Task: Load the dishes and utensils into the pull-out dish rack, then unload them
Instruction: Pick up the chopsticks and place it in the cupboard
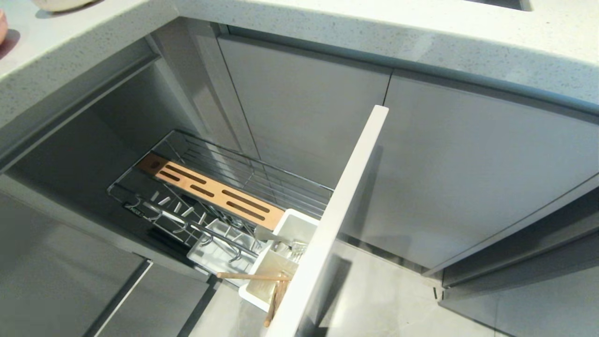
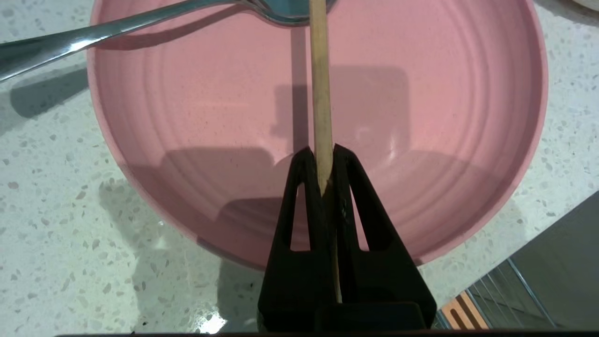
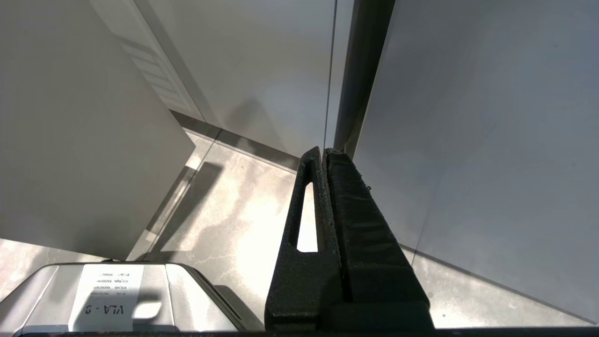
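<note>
Your left end effector (image 2: 323, 161) sits over the worktop (image 2: 70, 210) and is clamped on the near tip of a single chopstick (image 2: 319, 93), pads pressed against it from both sides. The stick's long axis runs straight out from the fingertips, across the pink plate (image 2: 421, 140), to the spoon (image 2: 93, 35) whose bowl lies over the plate's middle. The rack (image 1: 262, 185) lies below and to the side, pulled out. Some chopsticks (image 1: 252, 276) already stand in its white caddy (image 1: 269, 267), so I'd judge this one goes there too: lift clear of the spoon first. Your right end effector (image 3: 324, 152) hangs parked beside the cabinet doors (image 3: 468, 140), fingers pressed together on nothing.
</note>
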Available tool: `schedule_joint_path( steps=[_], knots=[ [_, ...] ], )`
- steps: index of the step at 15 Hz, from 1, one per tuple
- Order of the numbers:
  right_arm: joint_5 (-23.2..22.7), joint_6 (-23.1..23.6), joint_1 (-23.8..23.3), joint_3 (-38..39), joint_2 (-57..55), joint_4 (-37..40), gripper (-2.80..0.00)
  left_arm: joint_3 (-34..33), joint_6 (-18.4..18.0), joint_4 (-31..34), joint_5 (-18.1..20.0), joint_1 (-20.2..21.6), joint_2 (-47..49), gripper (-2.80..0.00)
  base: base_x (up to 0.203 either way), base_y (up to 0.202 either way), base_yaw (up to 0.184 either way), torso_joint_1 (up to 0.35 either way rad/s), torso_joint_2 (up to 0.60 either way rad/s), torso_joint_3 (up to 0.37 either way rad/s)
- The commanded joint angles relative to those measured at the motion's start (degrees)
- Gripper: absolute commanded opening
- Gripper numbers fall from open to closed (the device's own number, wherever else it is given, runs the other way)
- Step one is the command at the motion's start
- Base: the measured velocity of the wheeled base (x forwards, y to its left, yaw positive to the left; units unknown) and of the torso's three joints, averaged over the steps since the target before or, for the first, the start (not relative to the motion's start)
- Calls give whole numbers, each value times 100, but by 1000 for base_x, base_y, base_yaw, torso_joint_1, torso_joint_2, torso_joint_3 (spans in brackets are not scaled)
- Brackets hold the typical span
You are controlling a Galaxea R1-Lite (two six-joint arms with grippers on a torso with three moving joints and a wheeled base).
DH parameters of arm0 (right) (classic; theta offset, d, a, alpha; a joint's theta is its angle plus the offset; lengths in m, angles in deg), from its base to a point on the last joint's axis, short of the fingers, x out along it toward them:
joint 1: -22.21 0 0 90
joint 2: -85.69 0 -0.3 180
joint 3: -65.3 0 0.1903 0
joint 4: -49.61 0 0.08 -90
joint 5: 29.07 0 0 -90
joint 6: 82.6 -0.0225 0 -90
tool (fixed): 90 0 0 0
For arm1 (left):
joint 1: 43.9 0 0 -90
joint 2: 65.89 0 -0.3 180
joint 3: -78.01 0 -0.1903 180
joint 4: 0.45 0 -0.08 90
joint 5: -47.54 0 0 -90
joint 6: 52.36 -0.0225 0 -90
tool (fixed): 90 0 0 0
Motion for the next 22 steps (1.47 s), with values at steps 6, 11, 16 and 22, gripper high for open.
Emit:
schedule_joint_path(
  steps=[6,11,16,22],
  knots=[
    [1,0,2,9,-5,-1,-280,9,55,-92,-4,12,-247,-280,0,0,0,0,0,0],
    [1,0,2,9,-5,-1,-280,9,981,-880,-23,-435,-615,-280,0,0,0,0,0,0],
    [1,0,2,9,-5,-1,-280,-15,1570,-1047,-608,-2371,-828,-280,0,0,0,0,0,0],
    [1,0,2,9,-5,-1,-280,-416,1703,-918,-1504,-5117,-959,-280,0,0,0,0,0,0]
  ],
)
